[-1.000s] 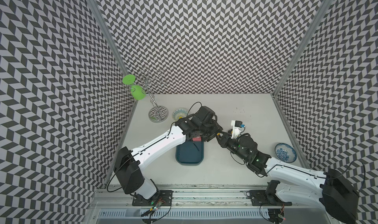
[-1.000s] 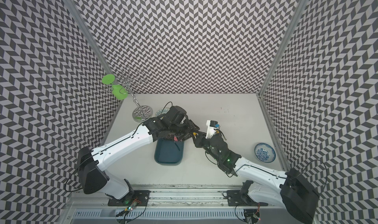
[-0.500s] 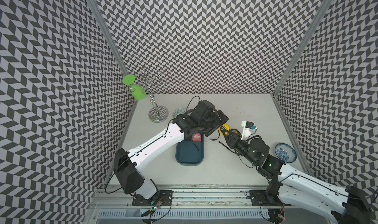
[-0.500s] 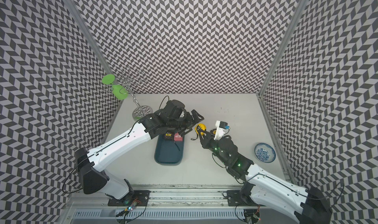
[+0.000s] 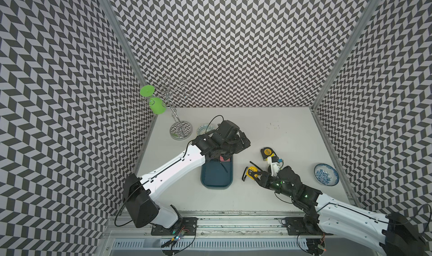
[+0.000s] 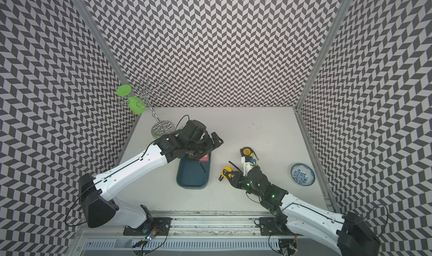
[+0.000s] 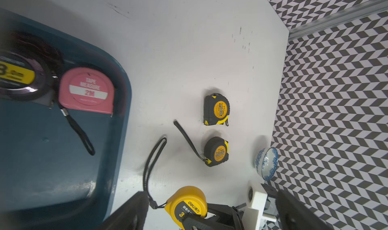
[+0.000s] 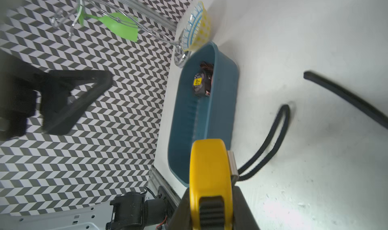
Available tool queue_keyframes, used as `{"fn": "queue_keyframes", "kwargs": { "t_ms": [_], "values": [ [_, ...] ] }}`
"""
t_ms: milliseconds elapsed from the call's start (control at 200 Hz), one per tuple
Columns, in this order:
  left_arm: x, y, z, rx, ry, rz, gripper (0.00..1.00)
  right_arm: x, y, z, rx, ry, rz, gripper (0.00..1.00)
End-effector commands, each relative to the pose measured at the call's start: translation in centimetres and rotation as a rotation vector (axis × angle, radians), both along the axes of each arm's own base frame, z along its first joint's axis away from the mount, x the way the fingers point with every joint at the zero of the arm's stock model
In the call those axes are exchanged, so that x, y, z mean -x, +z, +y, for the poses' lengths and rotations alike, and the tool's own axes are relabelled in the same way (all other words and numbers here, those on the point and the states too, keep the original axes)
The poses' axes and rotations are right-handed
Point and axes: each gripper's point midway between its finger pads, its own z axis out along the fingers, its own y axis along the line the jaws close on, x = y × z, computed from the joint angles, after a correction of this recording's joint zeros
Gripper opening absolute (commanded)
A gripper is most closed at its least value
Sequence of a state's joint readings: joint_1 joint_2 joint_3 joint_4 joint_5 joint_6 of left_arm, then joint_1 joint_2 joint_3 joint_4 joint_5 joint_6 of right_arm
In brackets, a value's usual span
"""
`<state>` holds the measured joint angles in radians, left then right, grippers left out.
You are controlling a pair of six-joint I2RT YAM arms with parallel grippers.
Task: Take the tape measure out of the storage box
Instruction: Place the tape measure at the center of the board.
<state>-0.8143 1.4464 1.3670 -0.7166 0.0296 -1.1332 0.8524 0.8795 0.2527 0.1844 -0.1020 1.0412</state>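
End effector on "deli" tape measure

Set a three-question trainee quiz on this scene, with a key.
1. True or false: the right gripper is shut on the yellow tape measure, outside the storage box.
2. In the left wrist view, how many tape measures show inside the storage box? A: one. B: two. C: four.
3. Fill in: inside the box, next to the black-and-yellow tape measure, lies a ____ one.

Key: 1. True. 2. B. 3. Pink: the pink tape measure.
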Motion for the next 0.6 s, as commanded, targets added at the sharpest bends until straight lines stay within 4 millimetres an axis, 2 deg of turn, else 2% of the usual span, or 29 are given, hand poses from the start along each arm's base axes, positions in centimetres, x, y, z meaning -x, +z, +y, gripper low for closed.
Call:
{"fn": "queue_keyframes", "kwargs": {
  "t_ms": [0,50,70,115,416,531,596],
  "values": [
    [0.3,-0.4,2.8,-0.083,0.015,-0.036,1.00,0.6,-0.3,0.9,-0.064,0.033,0.056,0.13],
    [0.4,-0.8,3.5,-0.097,0.019,-0.039,1.00,0.6,-0.7,1.0,-0.061,0.033,0.077,0.13],
    [0.5,-1.0,3.9,-0.103,0.022,-0.038,1.00,1.1,-2.3,0.4,-0.037,0.030,0.105,0.13],
    [0.5,-1.4,4.5,-0.114,0.027,-0.037,1.00,1.3,-3.2,0.2,-0.024,0.024,0.129,0.13],
    [0.8,-3.9,7.6,-0.208,0.036,-0.028,1.00,1.9,-6.3,-1.2,0.023,0.019,0.219,0.13],
    [1.0,-4.9,8.3,-0.237,0.038,-0.010,1.00,2.2,-7.1,-1.5,0.046,0.029,0.246,0.17],
    [1.0,-5.4,8.5,-0.251,0.037,-0.004,1.00,2.5,-7.5,-1.6,0.064,0.041,0.261,0.27]
  ]
}}
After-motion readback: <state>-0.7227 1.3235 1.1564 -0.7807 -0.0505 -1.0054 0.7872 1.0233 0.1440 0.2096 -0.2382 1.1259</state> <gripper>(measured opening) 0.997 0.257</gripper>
